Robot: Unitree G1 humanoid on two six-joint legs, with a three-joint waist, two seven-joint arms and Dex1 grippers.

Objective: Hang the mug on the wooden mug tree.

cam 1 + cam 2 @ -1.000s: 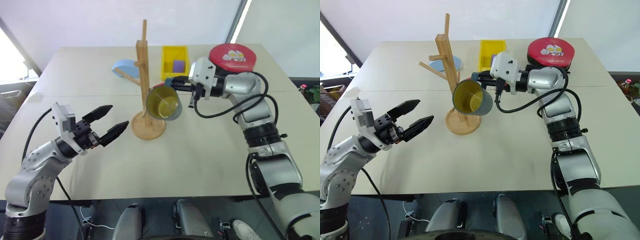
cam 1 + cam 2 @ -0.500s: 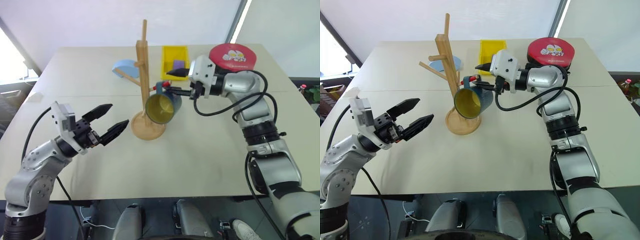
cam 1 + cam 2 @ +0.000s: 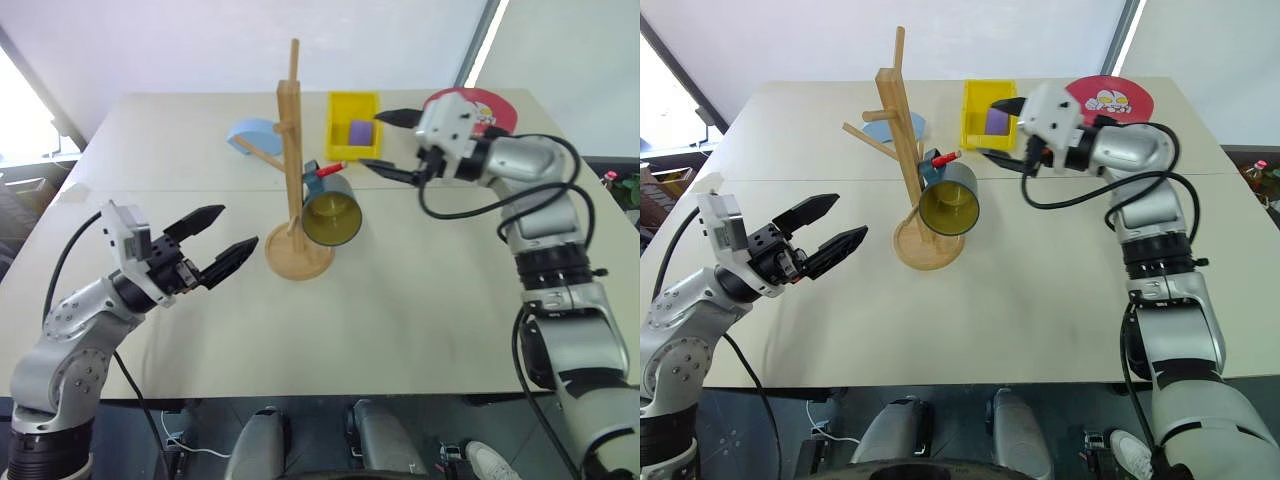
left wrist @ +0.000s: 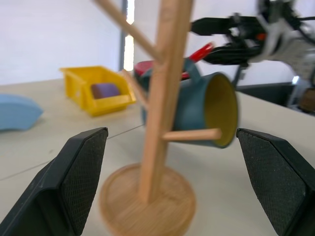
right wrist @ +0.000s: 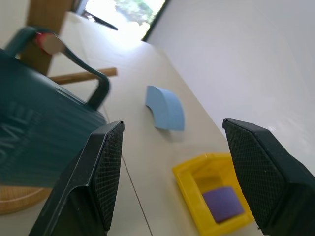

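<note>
The left hand point(image 3: 225, 259) is held open and empty, left of the wooden mug tree point(image 3: 292, 170) on the tabletop point(image 3: 400, 300). The mug point(image 3: 331, 208) is hung by its handle on the tree's red-tipped peg. Right of the tree, the right hand point(image 3: 388, 143) is spread open, holding nothing.

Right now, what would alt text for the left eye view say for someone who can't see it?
A teal mug hangs by its handle on a red-tipped peg of the wooden mug tree. The right gripper is open beside it, empty; the left gripper is open near the tree's base.
</note>
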